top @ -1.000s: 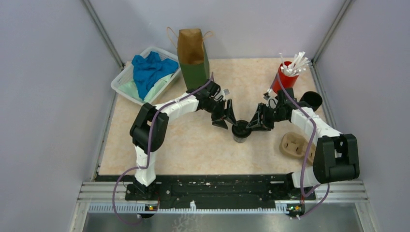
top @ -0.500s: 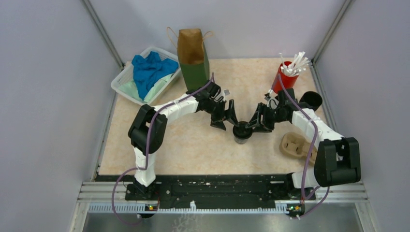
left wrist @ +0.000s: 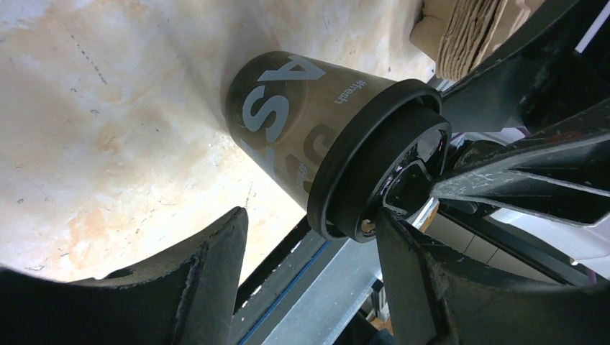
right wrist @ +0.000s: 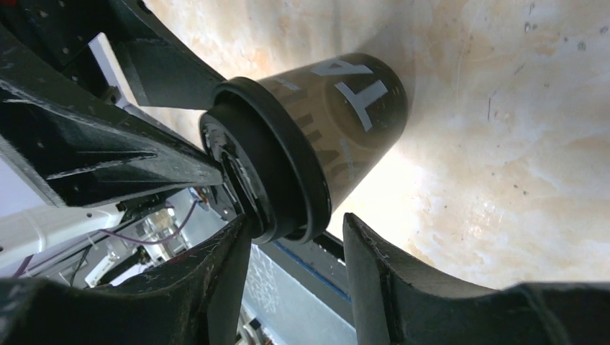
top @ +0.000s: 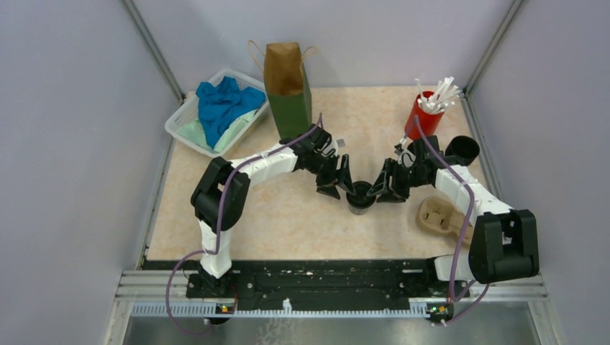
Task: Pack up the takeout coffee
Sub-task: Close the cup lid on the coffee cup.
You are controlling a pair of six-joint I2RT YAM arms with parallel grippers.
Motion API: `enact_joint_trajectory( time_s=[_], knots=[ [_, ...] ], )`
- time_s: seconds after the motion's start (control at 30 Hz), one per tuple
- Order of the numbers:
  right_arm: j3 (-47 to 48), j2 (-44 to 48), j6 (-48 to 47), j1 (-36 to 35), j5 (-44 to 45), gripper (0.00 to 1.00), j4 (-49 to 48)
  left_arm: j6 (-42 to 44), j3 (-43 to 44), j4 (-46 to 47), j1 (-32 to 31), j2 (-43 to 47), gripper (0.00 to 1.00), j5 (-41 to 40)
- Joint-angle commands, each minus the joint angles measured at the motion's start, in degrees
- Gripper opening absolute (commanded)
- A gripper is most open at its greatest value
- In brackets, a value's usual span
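Observation:
One takeout coffee cup (top: 359, 197), black with white lettering and a round black lid, stands upright mid-table. My left gripper (top: 341, 187) is at its left and my right gripper (top: 380, 191) at its right. In the left wrist view the cup (left wrist: 288, 122) lies beyond the open left gripper (left wrist: 311, 219), and one finger (left wrist: 417, 280) touches the lid's top (left wrist: 403, 165). In the right wrist view the cup (right wrist: 345, 122) sits past the open right gripper (right wrist: 296, 224), whose jaws straddle the lid's rim (right wrist: 288, 172) loosely. A second black cup (top: 465, 149) stands far right.
A brown and green paper bag (top: 286, 86) stands open at the back. Left of it is a white basket (top: 178, 123) of blue and green cloths. A red cup of white sticks (top: 424, 115) is back right. A tan pulp carrier (top: 439, 215) lies near the right arm.
My left gripper has barely moved and is up against the cup's lid. The right gripper's jaws have widened a little and its arm has shifted slightly. The cup has barely moved.

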State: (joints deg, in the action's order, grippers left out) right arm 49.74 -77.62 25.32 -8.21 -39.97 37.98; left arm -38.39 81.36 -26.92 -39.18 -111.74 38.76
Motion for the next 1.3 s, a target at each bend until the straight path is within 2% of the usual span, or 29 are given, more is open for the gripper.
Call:
enact_joint_trajectory(
  time_s=[0.0,0.17,0.33,0.57,0.7,0.87,1.0,1.07,1.17,1.27],
  knots=[
    [-1.39,2.25,1.29,-0.66,-0.78,0.49,-0.61,1.13,-1.41,1.24,-0.28,2.67,0.71,0.01],
    [-2.96,2.77,3.26,-0.81,-1.24,0.48,-2.49,1.81,-2.23,1.28,-0.72,2.66,0.69,-0.96],
    [-5.12,3.09,6.52,-0.88,-1.79,0.46,-8.29,2.07,-2.14,1.34,-0.81,1.89,0.68,-1.64],
    [-5.10,1.19,3.73,-0.85,-1.84,0.46,-9.64,1.93,-0.78,1.08,-0.71,0.54,0.67,-1.37],
    [-8.60,1.02,4.44,0.56,-6.55,0.43,-15.77,1.24,-1.10,1.52,-0.18,-0.11,0.65,-0.33],
    [-14.69,-0.39,8.92,5.53,-13.91,0.39,-25.75,0.32,-2.83,2.56,0.99,-0.10,0.64,0.61],
    [-14.96,-3.47,10.70,5.92,-16.17,0.35,-29.70,-0.16,-3.74,3.32,1.71,-0.84,0.63,1.37],
    [-12.10,-3.49,7.59,5.92,-15.83,0.41,-26.00,-0.20,-3.63,3.52,2.03,-1.16,0.63,1.49],
    [-7.67,-1.81,4.48,5.92,-14.35,0.56,-20.15,-0.10,-3.22,3.46,2.28,-1.67,0.62,1.53],
    [-6.81,-1.32,5.55,5.94,-14.93,0.60,-20.62,0.31,-3.45,2.90,2.32,-1.74,0.62,1.40]
  ],
)
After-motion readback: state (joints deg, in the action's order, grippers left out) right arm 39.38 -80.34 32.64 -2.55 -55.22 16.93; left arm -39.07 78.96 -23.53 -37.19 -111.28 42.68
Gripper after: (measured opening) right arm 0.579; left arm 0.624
